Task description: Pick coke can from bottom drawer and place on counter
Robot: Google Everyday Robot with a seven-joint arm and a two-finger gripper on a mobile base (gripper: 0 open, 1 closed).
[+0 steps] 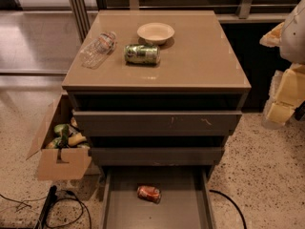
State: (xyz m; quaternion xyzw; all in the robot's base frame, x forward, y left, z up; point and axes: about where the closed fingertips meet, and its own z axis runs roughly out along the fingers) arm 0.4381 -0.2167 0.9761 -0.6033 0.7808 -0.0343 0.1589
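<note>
The coke can [149, 193] lies on its side on the flat floor of the open bottom drawer [119, 209], near the middle and towards the back. The counter [200, 56] is the glossy tan top of the cabinet, above it. My gripper [282, 92] hangs at the right edge of the camera view, level with the counter's front edge and off to the cabinet's right. It is well above and to the right of the can, apart from it and holding nothing that shows.
On the counter lie a green can [142, 54] on its side, a white bowl [156, 32] and a clear plastic bottle [97, 49]. Two scuffed drawers [157, 123] sit above the open one. A cardboard box [59, 149] of items stands to the left. Cables [62, 206] lie on the floor.
</note>
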